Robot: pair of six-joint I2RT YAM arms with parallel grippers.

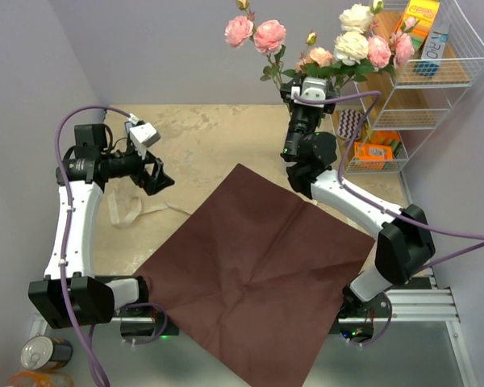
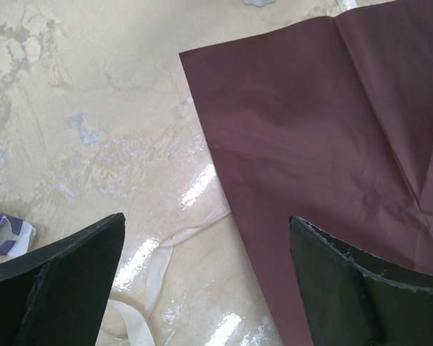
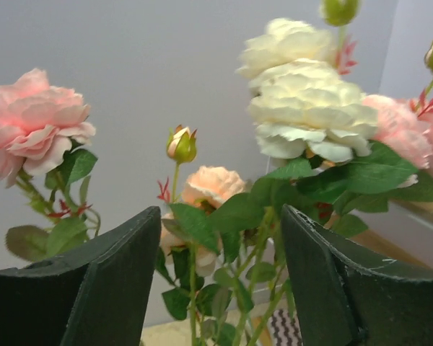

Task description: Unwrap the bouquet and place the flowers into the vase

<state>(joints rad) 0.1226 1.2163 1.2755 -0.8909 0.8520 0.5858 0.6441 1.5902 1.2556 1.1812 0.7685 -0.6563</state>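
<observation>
Many ruffled flowers (image 1: 321,56); one creased square paper (image 1: 258,266).

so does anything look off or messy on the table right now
The dark red paper lies spread flat, and its near corner seems to hang past the front edge of the table. The ribbon lies loose and looped beside it. Nothing looks spilled or broken.

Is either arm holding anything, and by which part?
Nothing. The right fingers stand apart around the green stems of the pink and cream roses; the left fingers are open and empty.
</observation>
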